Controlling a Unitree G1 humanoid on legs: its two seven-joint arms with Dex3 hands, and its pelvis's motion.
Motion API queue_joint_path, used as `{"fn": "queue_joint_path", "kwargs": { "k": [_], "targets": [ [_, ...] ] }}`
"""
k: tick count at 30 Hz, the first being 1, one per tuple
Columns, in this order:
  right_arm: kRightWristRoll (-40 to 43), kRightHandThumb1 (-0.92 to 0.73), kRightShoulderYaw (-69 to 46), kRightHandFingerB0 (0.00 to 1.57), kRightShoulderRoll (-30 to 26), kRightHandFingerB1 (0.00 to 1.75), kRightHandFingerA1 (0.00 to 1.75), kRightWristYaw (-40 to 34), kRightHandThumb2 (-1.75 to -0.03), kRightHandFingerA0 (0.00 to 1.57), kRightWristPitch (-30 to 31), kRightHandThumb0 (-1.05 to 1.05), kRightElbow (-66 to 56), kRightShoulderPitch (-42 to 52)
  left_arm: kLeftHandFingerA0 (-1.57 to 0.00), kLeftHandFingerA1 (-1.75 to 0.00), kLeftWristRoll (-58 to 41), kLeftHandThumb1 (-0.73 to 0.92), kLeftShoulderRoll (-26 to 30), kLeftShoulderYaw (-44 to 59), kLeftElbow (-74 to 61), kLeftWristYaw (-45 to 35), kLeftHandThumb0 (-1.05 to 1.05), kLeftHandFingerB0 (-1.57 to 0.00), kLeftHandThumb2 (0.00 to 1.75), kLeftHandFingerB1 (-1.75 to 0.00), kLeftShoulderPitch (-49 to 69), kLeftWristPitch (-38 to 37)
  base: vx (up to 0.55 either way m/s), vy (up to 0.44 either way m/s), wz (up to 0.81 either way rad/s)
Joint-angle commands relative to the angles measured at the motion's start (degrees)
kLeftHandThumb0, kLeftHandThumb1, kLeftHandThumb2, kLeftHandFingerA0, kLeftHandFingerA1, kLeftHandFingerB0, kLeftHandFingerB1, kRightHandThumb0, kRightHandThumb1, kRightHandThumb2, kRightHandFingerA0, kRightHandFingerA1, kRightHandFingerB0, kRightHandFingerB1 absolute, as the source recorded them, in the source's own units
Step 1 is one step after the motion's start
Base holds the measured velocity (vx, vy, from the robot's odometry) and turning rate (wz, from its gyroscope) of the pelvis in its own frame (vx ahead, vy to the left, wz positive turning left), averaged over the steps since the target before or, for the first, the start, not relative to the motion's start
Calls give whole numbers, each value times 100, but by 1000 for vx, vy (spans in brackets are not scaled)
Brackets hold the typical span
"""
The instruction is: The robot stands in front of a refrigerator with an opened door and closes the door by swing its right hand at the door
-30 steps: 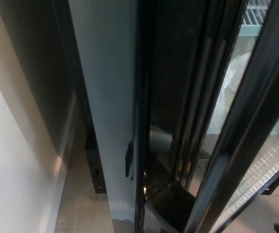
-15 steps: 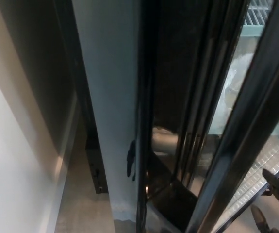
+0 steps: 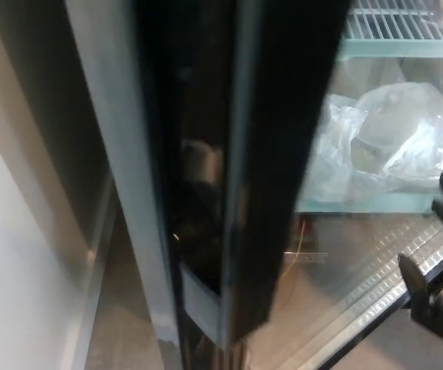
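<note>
Head view: right hand [image 3: 437, 270] (fingers apart) beside door [image 3: 275, 177]

The plastic bag [image 3: 394, 146] is lying on a shelf [image 3: 360, 203] right of the door frame [image 3: 283, 154], the right hand [image 3: 441, 262] hovering below-right of it.

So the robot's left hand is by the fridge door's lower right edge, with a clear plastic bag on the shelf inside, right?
Not quite: it is the right hand, entering from the picture's right in the head view. The rest holds: it is by the door's lower right edge, and a clear plastic bag lies on the shelf inside.
</note>
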Motion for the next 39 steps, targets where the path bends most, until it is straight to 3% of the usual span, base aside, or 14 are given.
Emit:
{"fn": "queue_joint_path", "kwargs": {
  "k": [1,8,9,10,11,12,13,14,17,22,23,25,37,39],
  "targets": [
    [-3035,-55,1222,0,593,46,49,283,-107,0,-451,-33,-2779,-1835,-48,-38,162,79,179,-117,98,118,-50,-40,64,-34,262,-133,0,0,0],
    [-3890,-57,1636,0,-82,45,48,-68,-109,0,358,-33,-72,-3550,-43,-37,122,76,178,-114,67,84,-53,-36,65,-34,293,-196,0,0,0],
    [-4005,-81,1751,24,-192,29,27,-147,-64,16,530,-59,476,-3908,-44,-38,123,76,172,-120,55,91,-52,-37,65,-34,278,-173,0,0,0],
    [-4037,-81,1783,24,-222,29,27,-174,-64,16,577,-59,625,-4005,-44,-38,124,76,170,-121,52,93,-52,-37,65,-34,274,-166,0,0,0],
    [-4210,-56,2080,0,-431,45,48,51,-107,0,1111,-32,1999,-4834,-39,-55,92,62,164,-99,20,70,-49,-24,97,-47,268,-132,0,0,0],
    [-4255,-56,2194,0,-507,45,48,160,-107,0,1312,-32,2512,-5143,-45,-38,82,76,155,-93,9,69,-52,-37,64,-34,264,-118,0,0,0],
    [-4275,-56,2266,0,-553,45,48,217,-107,0,1429,-32,2813,-5326,-45,-38,76,76,148,-90,2,71,-52,-37,64,-34,262,-109,0,0,0],
    [-4243,-78,2403,25,-605,30,28,154,-63,16,1549,-59,3471,-5651,-48,-39,70,75,133,-88,7,83,-51,-38,64,-34,258,-103,0,0,0],
    [-4104,-78,2675,26,-670,30,28,178,-63,17,1891,-60,4960,-6342,-46,-38,47,75,118,-76,2,56,-51,-37,64,-34,269,-119,0,0,0],
    [-3991,-81,2848,24,-760,29,28,438,-64,17,2134,-62,5572,-6644,-49,-39,76,78,150,-100,1,55,-50,-38,64,-34,238,-98,0,0,0],
    [-3928,-81,2869,23,-777,29,28,473,-65,16,2125,-64,5638,-6642,-44,-53,52,65,164,-75,10,44,-54,-33,91,-47,230,-97,3,9,9],
    [-3803,-79,2944,25,-822,29,28,487,-64,17,2055,-63,5777,-6620,-49,-39,34,78,189,-54,41,32,-50,-40,63,-34,224,-105,0,0,0],
    [-3666,-80,3615,27,-1292,29,28,58,-64,20,1566,-65,5837,-6156,-44,-37,130,76,208,-145,49,98,-54,-37,66,-34,268,-102,0,0,0],
    [-3626,-79,3714,27,-1335,29,28,18,-64,20,1553,-64,5816,-6089,-40,-55,123,63,206,-145,42,97,-49,-26,97,-47,264,-87,0,0,0]
  ]
}}
